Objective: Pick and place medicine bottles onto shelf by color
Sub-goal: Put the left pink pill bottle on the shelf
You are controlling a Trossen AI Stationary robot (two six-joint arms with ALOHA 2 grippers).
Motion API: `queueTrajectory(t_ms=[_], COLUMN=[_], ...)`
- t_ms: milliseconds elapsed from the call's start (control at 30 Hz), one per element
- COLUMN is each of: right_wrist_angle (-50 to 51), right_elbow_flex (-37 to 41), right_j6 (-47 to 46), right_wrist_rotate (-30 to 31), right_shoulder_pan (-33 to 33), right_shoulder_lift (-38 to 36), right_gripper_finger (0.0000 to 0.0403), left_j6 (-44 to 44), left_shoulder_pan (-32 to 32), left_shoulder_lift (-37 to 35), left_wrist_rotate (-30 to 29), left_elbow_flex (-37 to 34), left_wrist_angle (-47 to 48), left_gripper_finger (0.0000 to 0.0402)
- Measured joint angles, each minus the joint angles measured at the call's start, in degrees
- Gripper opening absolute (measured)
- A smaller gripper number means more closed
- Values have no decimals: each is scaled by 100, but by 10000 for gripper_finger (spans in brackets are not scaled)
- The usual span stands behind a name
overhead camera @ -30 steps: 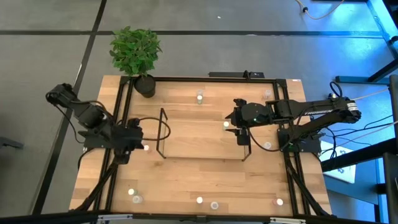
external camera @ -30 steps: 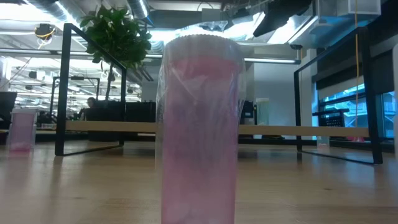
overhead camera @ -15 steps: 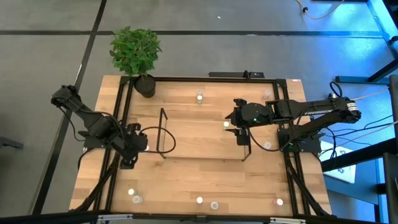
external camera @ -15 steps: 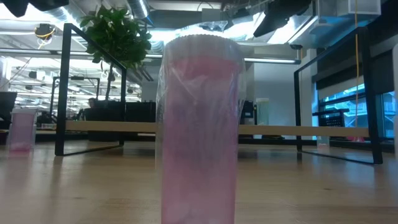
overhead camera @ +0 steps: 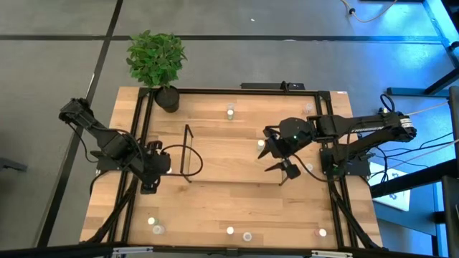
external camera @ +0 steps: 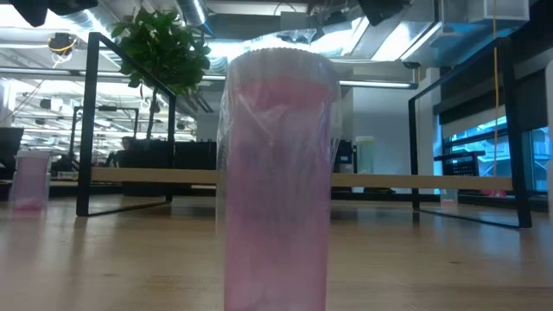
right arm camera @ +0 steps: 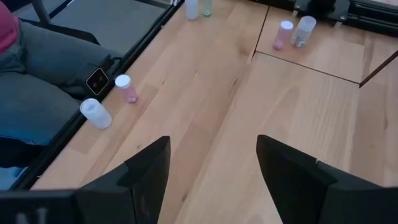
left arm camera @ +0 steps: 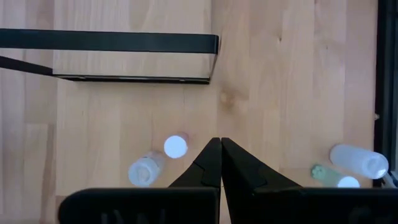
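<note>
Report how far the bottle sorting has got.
Done: one bottle; the shelf shows one white-capped bottle on its board in the high view. In hand: nothing; the left gripper is shut and empty, the right gripper open and empty. Left: all other medicine bottles, like the pink bottle, stand on the table.

potted plant [overhead camera: 156, 61], wooden table [overhead camera: 229, 204], perhaps seated person [right arm camera: 37, 74]

Even, bright overhead light casts only soft shadows on the tabletop [overhead camera: 237, 193], blue glare spills in beyond its right edge, and the nearest pink bottle [external camera: 278, 181] looms blurred against glaring ceiling strips.
</note>
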State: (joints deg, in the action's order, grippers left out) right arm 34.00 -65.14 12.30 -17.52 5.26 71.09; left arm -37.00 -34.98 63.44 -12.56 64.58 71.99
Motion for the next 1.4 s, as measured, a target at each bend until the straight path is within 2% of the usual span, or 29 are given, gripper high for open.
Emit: queueTrajectory(t_ms=[833, 1100, 1200, 1400], right_wrist_angle=[11, 13, 12, 11], right_elbow_flex=[0, 0, 0, 0], right_j6=[-1, -1, -1, -1], right_wrist_rotate=[-13, -12, -11, -11], right_shoulder_pan=[0, 0, 0, 0], right_shoulder_lift=[0, 0, 0, 0], right_gripper_finger=[242, 242, 242, 242], left_j6=[-301, -221, -336, -306], left_shoulder_pan=[-35, -83, -83, -92], left_shoulder_lift=[-7, -5, 22, 58], left_wrist_rotate=[85, -61, -27, -166], left_elbow_flex=[0, 0, -2, -2], left_wrist_angle=[-112, -221, -145, -103], left_gripper_finger=[0, 3, 25, 106])
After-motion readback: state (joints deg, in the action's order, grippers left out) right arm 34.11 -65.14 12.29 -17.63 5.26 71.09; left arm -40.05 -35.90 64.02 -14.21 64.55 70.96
